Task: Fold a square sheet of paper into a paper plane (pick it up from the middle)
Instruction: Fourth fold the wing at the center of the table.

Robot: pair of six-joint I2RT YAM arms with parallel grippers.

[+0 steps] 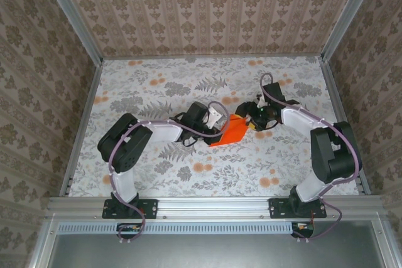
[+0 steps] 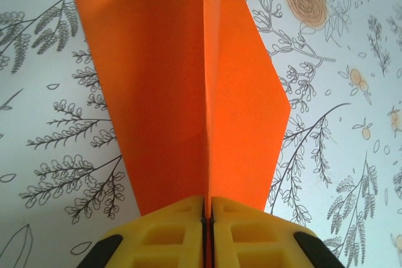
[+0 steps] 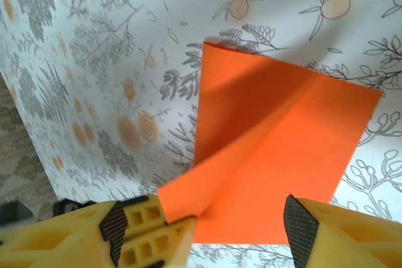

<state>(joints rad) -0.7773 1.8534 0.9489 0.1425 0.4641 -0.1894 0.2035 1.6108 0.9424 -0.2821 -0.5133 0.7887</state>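
Left pincer point(image 2: 207, 218) is clamped on the sheet point(image 2: 163, 92): its two yellow fingers press flat together with a raised orange fold caught between them. Right pincer point(image 3: 204, 221) stands apart, with a yellow finger and black pad on each side of the sheet's near edge, both pads just beside the paper.

From above, nearest is a metal rail point(image 1: 213, 205) that carries both arm bases. Beyond it lies the table point(image 1: 188, 171), covered in a pale print of grey leaves and small orange flowers. Both arms reach inward to the middle of the table, where the pincers meet almost tip to tip at the sheet, the left one on its left and the right one on its right, slightly farther off.

The sheet is plain bright orange, thin and matt. It is partly folded: a sharp crease runs down its length with one flap standing upright along it, and the rest spreads to either side over the table. Whether it rests flat there I cannot tell. In the left wrist view one corner juts out to the right as a blunt point.

Farthest off, walls point(image 1: 207, 10) in brown patterned paper close the table on three sides
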